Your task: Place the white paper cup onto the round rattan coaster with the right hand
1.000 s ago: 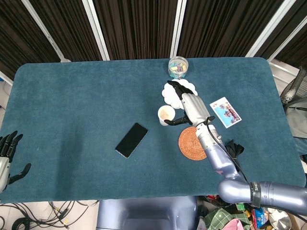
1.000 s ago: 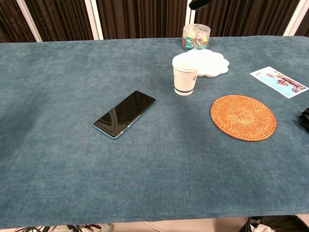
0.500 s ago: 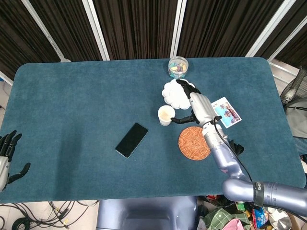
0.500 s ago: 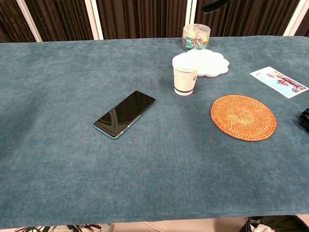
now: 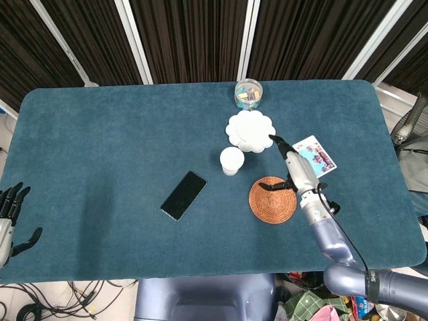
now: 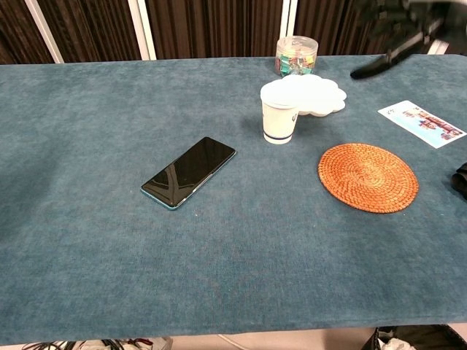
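Center-right of the head view: right hand [image 5: 294,167] is held spread over the coaster [image 5: 272,200], nothing gripped; cup [image 5: 232,160] is left standing apart, upper left.

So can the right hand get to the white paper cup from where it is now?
Probably yes. The right hand hovers open above the rattan coaster, and the white paper cup stands upright just to its left, with nothing between them.

A white paper cup [image 6: 279,111] with a dark band, an orange-brown woven coaster [image 6: 368,177], teal table cloth [image 6: 109,117].
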Available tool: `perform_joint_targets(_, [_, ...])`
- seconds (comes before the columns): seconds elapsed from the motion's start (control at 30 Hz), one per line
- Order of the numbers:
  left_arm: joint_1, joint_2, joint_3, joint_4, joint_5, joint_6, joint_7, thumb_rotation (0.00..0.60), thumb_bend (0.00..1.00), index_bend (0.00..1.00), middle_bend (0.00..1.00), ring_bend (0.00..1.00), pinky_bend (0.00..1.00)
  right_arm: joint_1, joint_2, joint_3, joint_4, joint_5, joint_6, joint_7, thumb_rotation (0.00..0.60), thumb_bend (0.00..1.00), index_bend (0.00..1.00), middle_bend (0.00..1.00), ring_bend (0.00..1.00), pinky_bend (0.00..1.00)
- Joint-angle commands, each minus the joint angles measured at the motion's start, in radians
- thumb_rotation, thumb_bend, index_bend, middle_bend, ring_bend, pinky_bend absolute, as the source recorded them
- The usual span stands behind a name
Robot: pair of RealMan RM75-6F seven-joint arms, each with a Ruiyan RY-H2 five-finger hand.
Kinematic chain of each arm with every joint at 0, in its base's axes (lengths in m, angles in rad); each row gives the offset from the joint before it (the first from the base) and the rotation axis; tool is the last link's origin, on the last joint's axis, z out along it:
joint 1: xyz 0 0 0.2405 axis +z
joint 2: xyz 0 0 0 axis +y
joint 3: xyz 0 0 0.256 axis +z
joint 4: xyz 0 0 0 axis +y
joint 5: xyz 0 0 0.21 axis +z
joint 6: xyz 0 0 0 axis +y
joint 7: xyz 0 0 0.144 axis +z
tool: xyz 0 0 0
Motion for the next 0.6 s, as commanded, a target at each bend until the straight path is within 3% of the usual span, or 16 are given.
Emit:
perform_joint_targets(0.03, [-0.001,-0.001,0.0,-0.001,-0.001,-0.001,0.003,0.6,0.3,0.01,0.0,0.0,0.0,-0.036,-0.108,-0.047,0.109,-0.064,-0.001,0.06,0.6,0.0,0.0,0.06,0.09,0.11])
perform_joint_targets(0.37, [-0.003,0.003,-0.007,0.0,-0.016,-0.009,-0.002,0.6,0.3,0.01,0.0,0.0,0.0,-0.028,-0.341,-0.045,0.401,-0.114,0.004,0.117,0.6,0.01,0.01,0.1,0.11,0.11])
perform_joint_targets(0.6, [-0.006,0.005,-0.008,0.0,-0.019,-0.015,-0.004,0.6,0.3,0.01,0.0,0.0,0.0,-0.007,-0.47,-0.005,0.58,-0.118,-0.04,0.183,0.6,0.02,0.04,0.12,0.12,0.11])
